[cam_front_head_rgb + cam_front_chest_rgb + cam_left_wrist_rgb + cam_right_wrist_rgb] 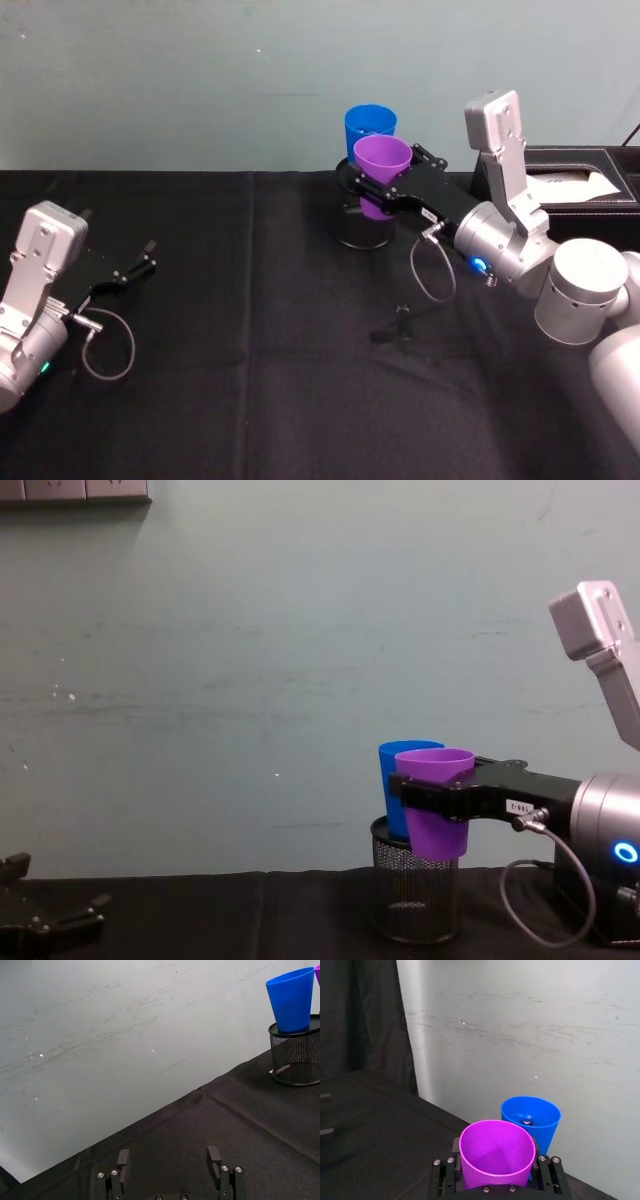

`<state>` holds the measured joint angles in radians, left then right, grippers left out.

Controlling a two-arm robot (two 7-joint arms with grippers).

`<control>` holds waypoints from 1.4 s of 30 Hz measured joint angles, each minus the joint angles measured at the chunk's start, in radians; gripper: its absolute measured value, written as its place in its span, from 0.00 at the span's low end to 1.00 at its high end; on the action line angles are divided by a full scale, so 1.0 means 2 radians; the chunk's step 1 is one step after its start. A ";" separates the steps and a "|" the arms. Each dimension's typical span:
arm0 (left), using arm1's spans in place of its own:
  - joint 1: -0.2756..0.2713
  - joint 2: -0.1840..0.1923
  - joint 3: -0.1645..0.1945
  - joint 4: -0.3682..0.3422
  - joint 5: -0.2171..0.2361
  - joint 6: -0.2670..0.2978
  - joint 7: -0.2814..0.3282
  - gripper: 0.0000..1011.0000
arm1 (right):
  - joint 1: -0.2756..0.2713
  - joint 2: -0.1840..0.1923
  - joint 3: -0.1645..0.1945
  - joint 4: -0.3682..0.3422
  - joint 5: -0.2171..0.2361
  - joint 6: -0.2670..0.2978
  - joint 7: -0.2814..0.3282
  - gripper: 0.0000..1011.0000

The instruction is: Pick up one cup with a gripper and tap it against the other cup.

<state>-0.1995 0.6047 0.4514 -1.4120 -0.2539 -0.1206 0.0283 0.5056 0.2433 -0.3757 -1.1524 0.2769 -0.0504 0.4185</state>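
Observation:
My right gripper (385, 175) (497, 1175) (425, 792) is shut on the purple cup (381, 160) (496, 1157) (437, 830) and holds it upright in the air over the front rim of a black mesh pen holder (365, 228) (415, 900). The blue cup (370, 122) (291, 1000) (530, 1115) (390, 765) stands on top of that holder, directly behind the purple one. The two cup walls are side by side; I cannot tell whether they touch. My left gripper (140, 262) (168, 1157) (50, 915) is open above the table at the far left, holding nothing.
A black cloth covers the table (250, 380), with a pale wall close behind the cups. A black box holding white paper (580, 180) sits at the back right. A small black object (400, 325) lies on the cloth in front of the pen holder.

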 joint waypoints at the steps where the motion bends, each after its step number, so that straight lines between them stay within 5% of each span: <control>1: 0.000 0.000 0.000 0.000 0.000 0.000 0.000 0.99 | 0.003 -0.001 0.000 0.003 0.000 0.000 0.000 0.74; 11: 0.000 0.000 0.000 0.000 0.000 0.000 0.000 0.99 | 0.016 -0.007 0.001 0.017 -0.004 0.001 0.001 0.74; 22: 0.000 0.000 0.000 0.000 0.000 0.000 0.000 0.99 | 0.063 -0.029 -0.001 0.081 -0.012 -0.014 0.004 0.74; 42: 0.000 0.000 0.000 0.000 0.000 0.000 0.000 0.99 | 0.070 -0.034 0.005 0.088 -0.015 -0.015 0.007 0.74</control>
<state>-0.1995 0.6047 0.4514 -1.4120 -0.2539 -0.1205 0.0283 0.6449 0.1754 -0.3652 -0.9767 0.2472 -0.0798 0.4318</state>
